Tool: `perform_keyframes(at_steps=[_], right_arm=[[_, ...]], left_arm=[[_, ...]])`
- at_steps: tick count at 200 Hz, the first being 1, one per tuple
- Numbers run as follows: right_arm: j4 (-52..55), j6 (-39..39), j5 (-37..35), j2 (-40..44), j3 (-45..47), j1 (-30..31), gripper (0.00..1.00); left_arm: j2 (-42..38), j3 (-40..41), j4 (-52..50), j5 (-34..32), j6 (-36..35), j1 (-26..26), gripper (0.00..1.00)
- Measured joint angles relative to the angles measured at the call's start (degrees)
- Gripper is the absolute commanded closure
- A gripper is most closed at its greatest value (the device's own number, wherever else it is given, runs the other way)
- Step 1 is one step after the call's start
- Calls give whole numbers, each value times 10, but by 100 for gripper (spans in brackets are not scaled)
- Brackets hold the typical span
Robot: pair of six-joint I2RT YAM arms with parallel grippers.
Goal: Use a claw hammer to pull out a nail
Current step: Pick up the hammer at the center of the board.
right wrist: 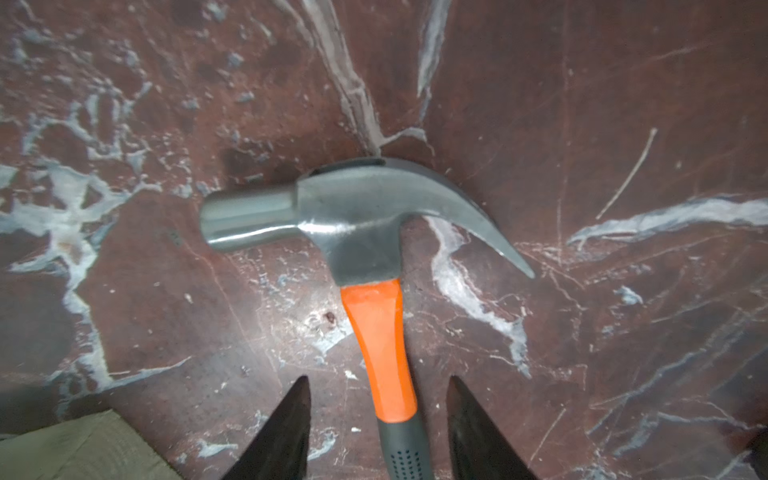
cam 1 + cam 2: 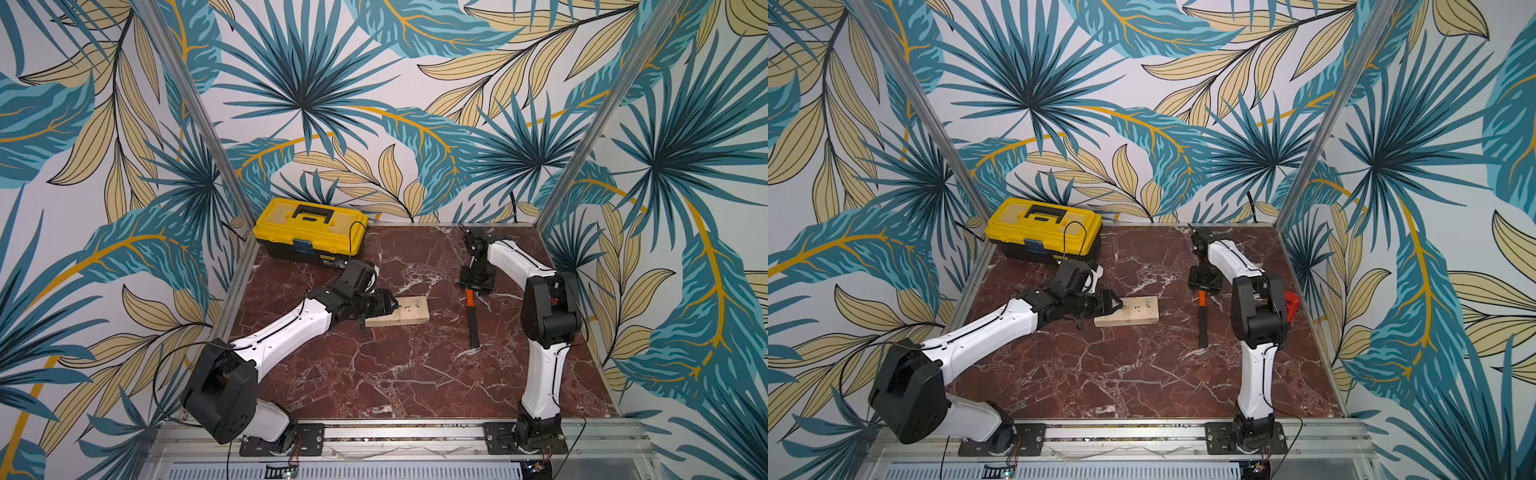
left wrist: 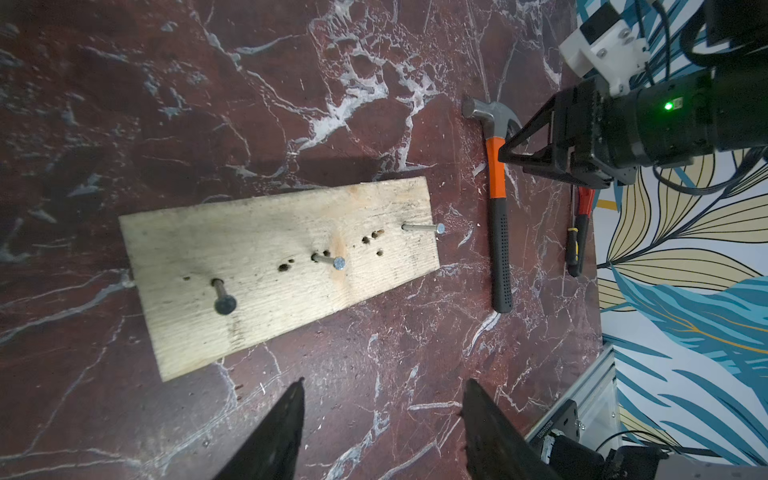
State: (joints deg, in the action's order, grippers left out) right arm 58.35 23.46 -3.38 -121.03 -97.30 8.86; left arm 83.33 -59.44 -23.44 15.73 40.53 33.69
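R gripper [image 1: 379,380] is hovering w/ fingers [image 1: 282,436] apart, straddling the shaft of the claw hammer [image 1: 353,216], gaps both sides. Hammer is lying flat on the table [image 2: 395,374], right of the board [image 3: 270,270] w/ nails [image 3: 338,262]. L gripper [image 3: 384,380] is gaping too, holding nothing, over the board's end. The yellow toolbox [image 2: 309,230] is sitting shut, back-left; contents hidden.

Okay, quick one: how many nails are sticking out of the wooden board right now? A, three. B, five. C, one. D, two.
A: the left wrist view shows three standing in the wooden board: a dark-headed nail, a middle nail and an end nail.
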Motion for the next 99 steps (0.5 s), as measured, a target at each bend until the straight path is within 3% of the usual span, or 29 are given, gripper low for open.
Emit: perform_keyframes(at_steps=[99], right_arm=[[-1,-6,22,-18,0,0,56]], left_arm=[[16,-9,0,-2,13,10,38]])
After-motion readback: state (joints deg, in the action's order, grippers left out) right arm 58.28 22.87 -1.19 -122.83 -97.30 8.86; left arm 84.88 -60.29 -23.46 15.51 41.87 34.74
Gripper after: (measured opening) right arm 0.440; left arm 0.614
